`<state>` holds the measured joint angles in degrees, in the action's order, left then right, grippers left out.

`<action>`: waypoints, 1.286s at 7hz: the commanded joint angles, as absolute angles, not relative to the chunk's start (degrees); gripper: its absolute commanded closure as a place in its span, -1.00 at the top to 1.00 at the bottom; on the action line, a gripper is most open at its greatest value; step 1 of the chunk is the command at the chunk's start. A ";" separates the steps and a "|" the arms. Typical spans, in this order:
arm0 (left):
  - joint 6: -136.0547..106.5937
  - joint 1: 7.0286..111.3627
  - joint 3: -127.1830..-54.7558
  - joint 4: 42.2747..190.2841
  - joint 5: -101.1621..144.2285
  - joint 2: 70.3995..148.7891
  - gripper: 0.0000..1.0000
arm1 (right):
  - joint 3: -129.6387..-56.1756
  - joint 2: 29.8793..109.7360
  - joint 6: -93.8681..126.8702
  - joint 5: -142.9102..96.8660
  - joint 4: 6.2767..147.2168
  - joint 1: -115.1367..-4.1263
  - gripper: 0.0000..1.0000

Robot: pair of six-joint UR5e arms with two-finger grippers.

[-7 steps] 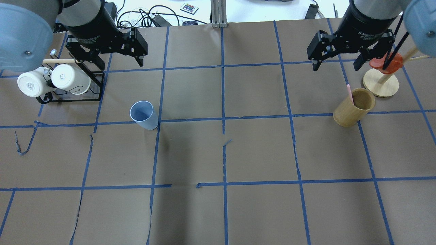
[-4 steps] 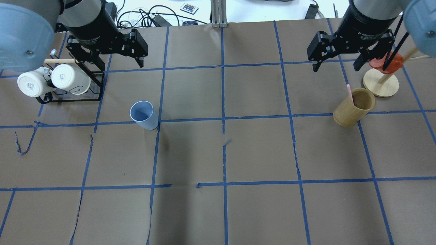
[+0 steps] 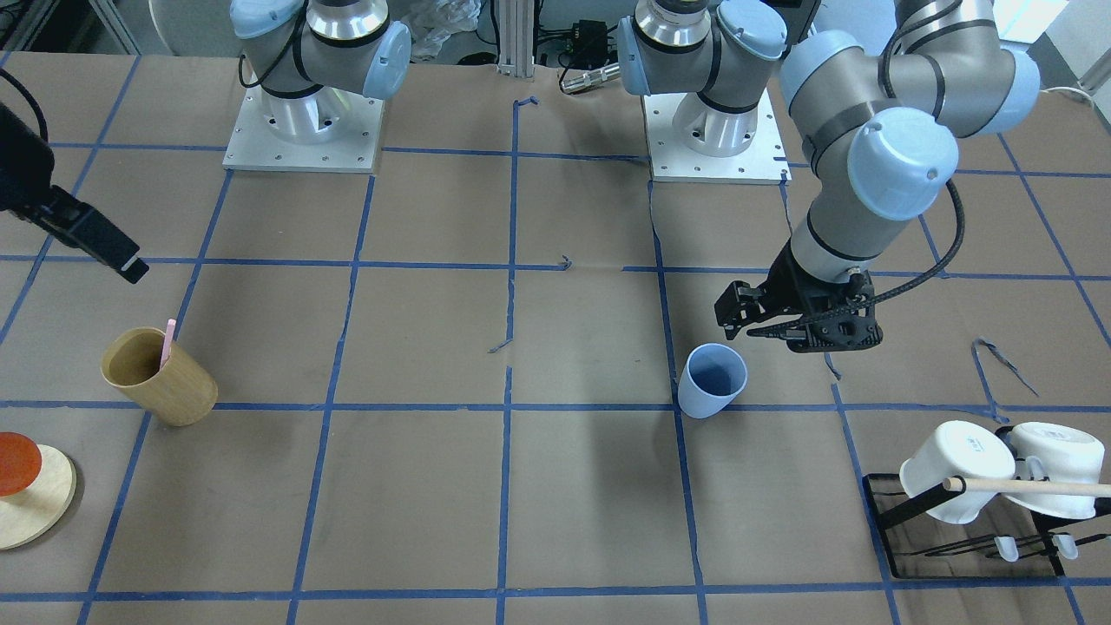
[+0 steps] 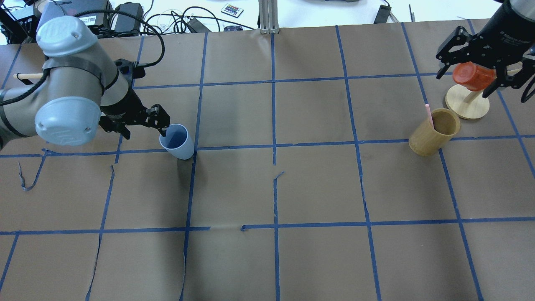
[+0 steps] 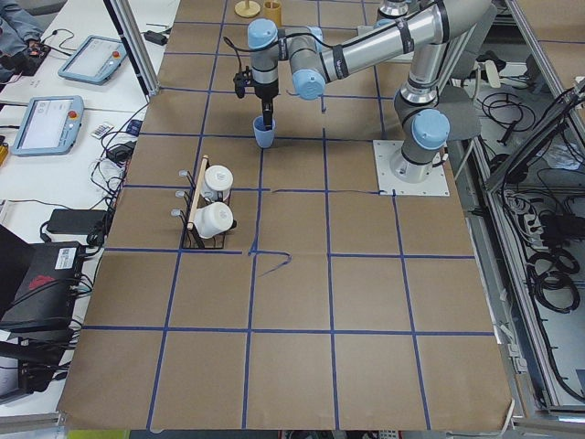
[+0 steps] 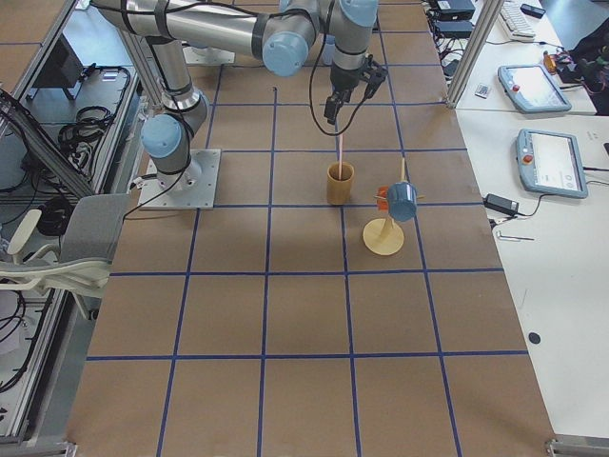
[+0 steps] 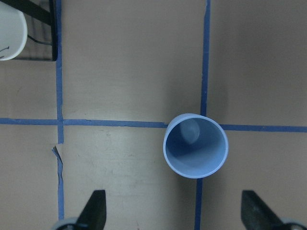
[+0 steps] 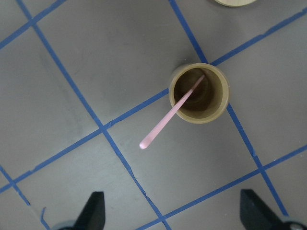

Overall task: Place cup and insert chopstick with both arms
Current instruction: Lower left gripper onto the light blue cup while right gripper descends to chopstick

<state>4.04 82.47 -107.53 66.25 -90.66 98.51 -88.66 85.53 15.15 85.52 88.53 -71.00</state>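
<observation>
While showing the cup (image 4: 177,141) standing mouth-up left of centre in the overhead frame, on a crossing of blue tape lines (image 4: 234,147), also showing the chopstick (image 4: 429,112) leaning inside the tan wooden cup (image 4: 430,136) at the right of that frame, upper end sticking out past the rim.

Judging the cup as light, thin-walled and smooth, likely tipping or skidding under a sideways nudge. Favouring a pinch on the wall just under the rim, one finger in and one out, or a span across the body.

Judging the chopstick as light, stiff and slippery, prone to rolling between flat pads. Favouring a hold on the bare upper part, above the wooden rim.

Hanging the left gripper (image 7: 175,213) over the cup, pointing straight down, jaws spread wide and gripping nothing. In the left wrist view, placing the cup just ahead of the two fingertips rather than between them.

Holding the right gripper (image 8: 173,213) in the upper right corner of the overhead frame, above the red piece (image 4: 472,75) on the round wooden stand (image 4: 466,106), likewise facing down, jaws apart and empty. In the right wrist view, framing chopstick and wooden cup in the upper half, clear of the fingertips.
</observation>
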 commanded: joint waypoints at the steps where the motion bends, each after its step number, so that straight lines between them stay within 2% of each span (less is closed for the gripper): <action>1: 2.99 82.44 -108.63 62.93 -90.35 101.94 0.88 | -88.68 80.70 24.93 81.68 88.59 -69.87 1.00; 2: 3.25 82.44 -108.37 62.23 -90.44 102.74 0.66 | -88.77 79.29 26.44 81.48 88.77 -69.87 1.00; 3: 2.99 82.44 -108.28 61.44 -90.44 103.27 0.66 | -88.68 77.89 27.41 79.30 88.86 -69.87 1.00; 4: 3.08 82.44 -108.54 61.35 -90.44 103.71 0.53 | -88.77 76.13 29.25 78.84 88.94 -69.87 1.00; 5: 3.25 82.44 -108.72 61.43 -90.35 104.67 0.03 | -88.86 74.72 30.49 78.92 88.68 -69.87 1.00; 6: 3.16 82.44 -108.89 61.52 -90.35 105.20 -0.61 | -89.29 73.84 30.85 78.93 88.77 -69.87 1.00; 7: 2.82 82.62 -108.55 61.18 -90.26 105.38 -0.83 | -89.82 73.65 31.63 78.84 88.86 -69.87 0.91; 8: 0.55 82.79 -108.63 61.52 -90.44 104.77 -1.00 | -89.82 73.48 33.29 78.84 88.86 -69.87 0.67; 9: 0.27 82.97 -108.63 61.61 -90.35 104.50 -1.00 | -89.91 72.87 33.40 78.92 88.60 -69.87 0.52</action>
<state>1.23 82.76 -108.63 61.48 -90.38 104.82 -89.77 73.49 32.62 78.86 88.80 -69.87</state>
